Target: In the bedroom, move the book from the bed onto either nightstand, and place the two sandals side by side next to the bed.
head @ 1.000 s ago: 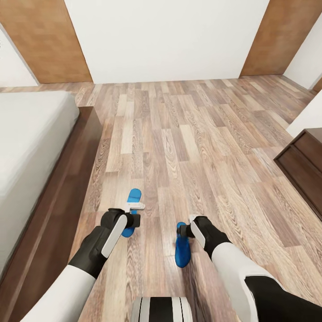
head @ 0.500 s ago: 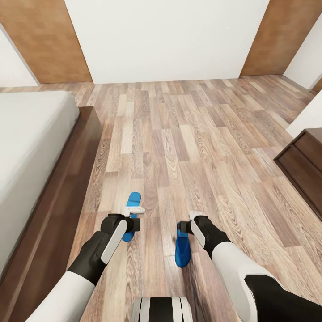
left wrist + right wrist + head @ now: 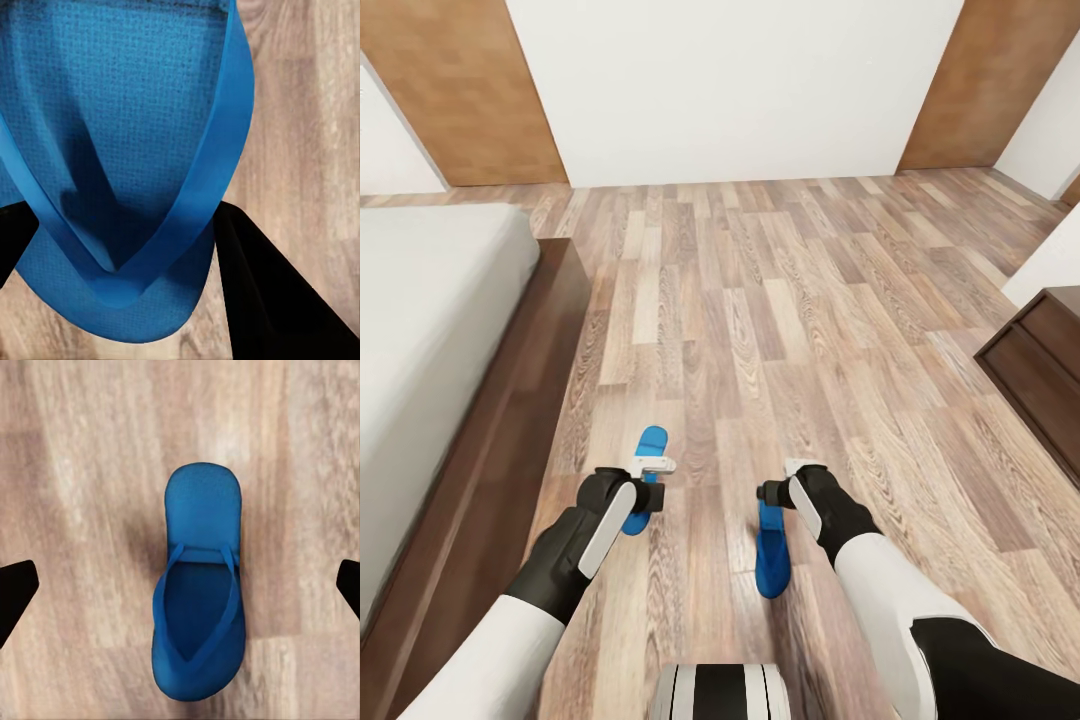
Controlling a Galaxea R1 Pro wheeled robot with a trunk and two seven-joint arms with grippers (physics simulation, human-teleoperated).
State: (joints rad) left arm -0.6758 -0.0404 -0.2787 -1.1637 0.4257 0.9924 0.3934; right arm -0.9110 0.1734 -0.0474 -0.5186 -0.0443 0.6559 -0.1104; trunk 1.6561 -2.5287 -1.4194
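Note:
Two bright blue sandals are by the bed point(image 3: 430, 300). My left gripper point(image 3: 648, 482) is shut on the left sandal point(image 3: 652, 443), a short way from the dark bed frame point(image 3: 510, 430). In the left wrist view this sandal point(image 3: 127, 112) looms large, with a black finger point(image 3: 270, 300) pressed against each side of its sole. The right sandal point(image 3: 770, 565) lies flat on the wood floor. My right gripper point(image 3: 775, 487) hovers over it, open. In the right wrist view that sandal point(image 3: 202, 510) sits between widely spread fingertips point(image 3: 15, 600). The book is out of view.
A dark-brown wooden cabinet point(image 3: 1040, 380) stands at the right edge. Wood-plank floor point(image 3: 780, 300) stretches ahead to a white wall with brown panels point(image 3: 450, 90). My own base point(image 3: 720, 690) shows at the bottom.
My left gripper has shifted a little toward the bed, carrying its sandal along. The right gripper has drawn slightly away from the right sandal, which stays on the floor.

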